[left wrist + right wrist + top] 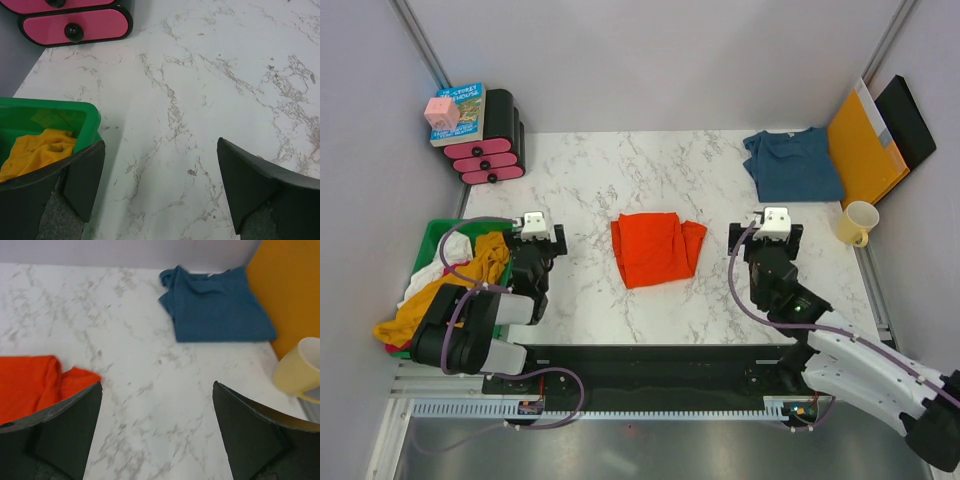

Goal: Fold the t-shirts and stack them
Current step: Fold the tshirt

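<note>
Left claw (161, 145) and right claw (157, 385) both released, empty. Orange-red t-shirt (655, 248) roughly folded mid-bench (590, 180); teal-blue t-shirt (792, 165) folded far right. Stacking seems pending: next, grasp one shirt and lay it on the other.

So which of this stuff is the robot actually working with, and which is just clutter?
For the job: orange-red t-shirt, teal-blue t-shirt.
Lying about: yellow mug, orange envelope, green bin of mustard and white garments, pink drawers, book.
</note>
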Robot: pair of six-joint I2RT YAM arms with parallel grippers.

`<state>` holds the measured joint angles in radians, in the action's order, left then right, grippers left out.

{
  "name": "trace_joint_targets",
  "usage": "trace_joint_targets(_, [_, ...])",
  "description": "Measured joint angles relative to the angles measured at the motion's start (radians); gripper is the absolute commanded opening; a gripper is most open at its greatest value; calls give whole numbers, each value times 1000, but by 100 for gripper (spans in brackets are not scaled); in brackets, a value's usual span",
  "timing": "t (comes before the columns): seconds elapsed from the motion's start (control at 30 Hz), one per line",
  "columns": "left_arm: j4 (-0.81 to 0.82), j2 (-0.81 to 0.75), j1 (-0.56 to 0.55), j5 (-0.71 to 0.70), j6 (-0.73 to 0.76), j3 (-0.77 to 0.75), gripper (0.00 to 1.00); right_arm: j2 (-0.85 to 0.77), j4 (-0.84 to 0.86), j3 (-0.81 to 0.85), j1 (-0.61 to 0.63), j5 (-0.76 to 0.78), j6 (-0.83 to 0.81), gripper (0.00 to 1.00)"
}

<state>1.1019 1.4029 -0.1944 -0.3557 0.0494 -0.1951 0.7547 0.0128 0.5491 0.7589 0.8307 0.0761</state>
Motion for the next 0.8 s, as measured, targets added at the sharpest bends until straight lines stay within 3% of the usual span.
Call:
trace_joint_targets(0.13, [-32,-31,0,54,10,-2,100,120,324,-175,-116,76,-151,98])
trace_joint_targets(0.23, [-161,-84,-43,96,35,-53,100,280,479,-267,-233,100,-159,98])
trace_joint_targets(0.47, [-389,-197,-222,39,47,-164,100,653,831,-277,-303,145,-147,98])
trace_joint_targets(0.67, [-637,-316,-281,-16,-37,-276,100,808,1034,-267,-352,182,-147,98])
trace_joint_targets(0.8, [-792,-336,-355,-1,-111,-413,100,806,993,-210,-458,25,-107,98])
